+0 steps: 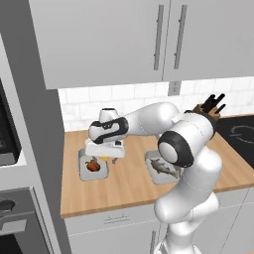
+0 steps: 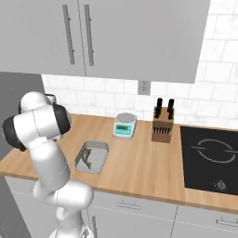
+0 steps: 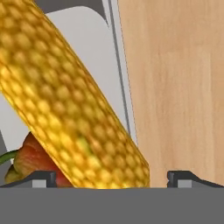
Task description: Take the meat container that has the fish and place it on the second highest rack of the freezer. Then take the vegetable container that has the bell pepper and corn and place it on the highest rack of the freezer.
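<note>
gripper point(image 3: 112, 177) is wide open and holds nothing; it hangs low over the vegetable tray point(image 1: 93, 166) on the wooden counter point(image 1: 129, 186); its tips sit on each side of the corn point(image 3: 65, 100); the bell pepper point(image 1: 93, 165) lies in the same tray; the fish point(image 1: 162, 167) lies in its own fish tray point(image 1: 159, 171), beside the vegetable tray on the counter.

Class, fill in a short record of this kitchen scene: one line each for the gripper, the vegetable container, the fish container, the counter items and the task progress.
gripper: gripper open, low over the corn
vegetable container: vegetable container on the counter, holding corn and bell pepper
fish container: fish container on the counter with the fish inside
counter items: scale, knife block
progress: neither container lifted yet
</note>
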